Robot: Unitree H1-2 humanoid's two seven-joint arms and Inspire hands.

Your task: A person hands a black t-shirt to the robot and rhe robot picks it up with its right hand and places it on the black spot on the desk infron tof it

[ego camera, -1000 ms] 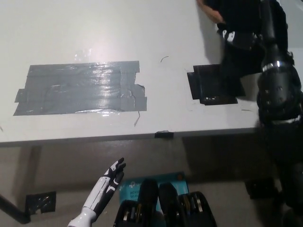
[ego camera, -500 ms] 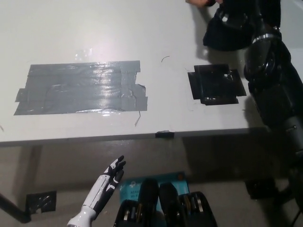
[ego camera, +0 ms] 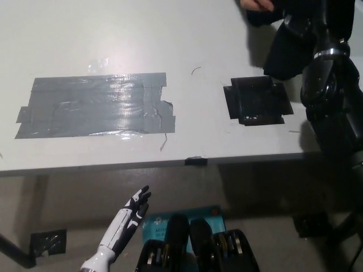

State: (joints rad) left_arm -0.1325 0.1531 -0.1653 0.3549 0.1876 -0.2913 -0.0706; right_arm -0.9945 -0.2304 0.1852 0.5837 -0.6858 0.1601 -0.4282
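T-shirt (ego camera: 283,54) hangs bunched at the closing right hand (ego camera: 299,25) just beyond the black spot (ego camera: 256,101) — still being handed over by the person; left hand (ego camera: 135,205) rests released below the desk (ego camera: 113,34).

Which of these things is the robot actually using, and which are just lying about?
In use:
black t-shirt, hanging at the right hand
black spot on the desk
person's hand at the top edge

Just there:
grey tape patch
left hand, resting below the desk edge
teal item on the floor
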